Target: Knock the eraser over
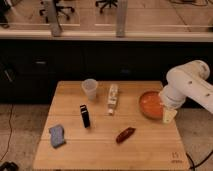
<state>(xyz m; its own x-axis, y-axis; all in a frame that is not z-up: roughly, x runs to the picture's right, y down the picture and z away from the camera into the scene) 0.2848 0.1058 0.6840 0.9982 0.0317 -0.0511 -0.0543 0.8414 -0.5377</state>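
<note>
The eraser (85, 115) is a small black block standing upright on the wooden table (100, 150), left of centre. A clear cup (90, 89) stands behind it to the right. My gripper (169, 116) hangs from the white arm (187, 85) at the table's right side, just right of an orange bowl (150, 104) and well away from the eraser.
A long white patterned bar (113, 98) lies in the middle of the table. A blue-grey soft pad (57, 135) sits at the front left. A reddish-brown oblong item (125, 134) lies front of centre. A dark counter with glass panels runs behind the table.
</note>
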